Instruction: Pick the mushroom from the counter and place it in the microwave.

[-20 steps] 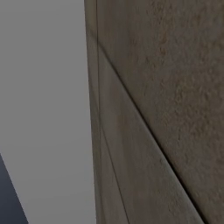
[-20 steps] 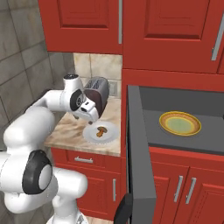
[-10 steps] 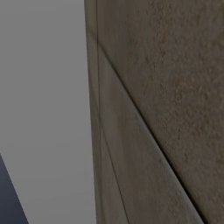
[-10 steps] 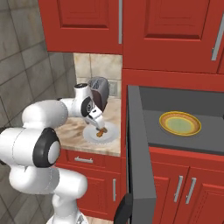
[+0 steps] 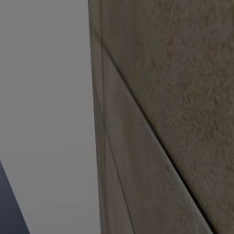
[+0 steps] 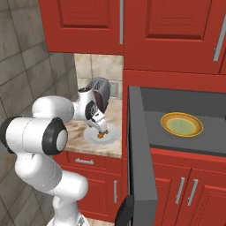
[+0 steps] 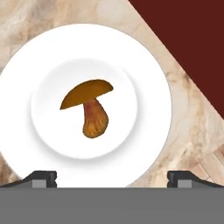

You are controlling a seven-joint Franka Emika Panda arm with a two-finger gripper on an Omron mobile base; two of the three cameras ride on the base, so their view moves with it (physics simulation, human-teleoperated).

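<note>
**A:** Mushroom (image 7: 89, 111) first: where do you see it?

**B:** On my hand view it lies on its side in the middle of a white plate (image 7: 148, 74), which sits on the counter (image 7: 192, 135).

**A:** And the claw?

**B:** I see the gripper (image 6: 102, 128) low over that plate, fingers spread wide, holding nothing. One fingertip (image 7: 41, 178) stands at each bottom corner.

**A:** Further right?

**B:** I see the microwave (image 6: 185, 103) with its door (image 6: 141, 163) swung open and a yellow plate (image 6: 182, 124) inside.
</note>
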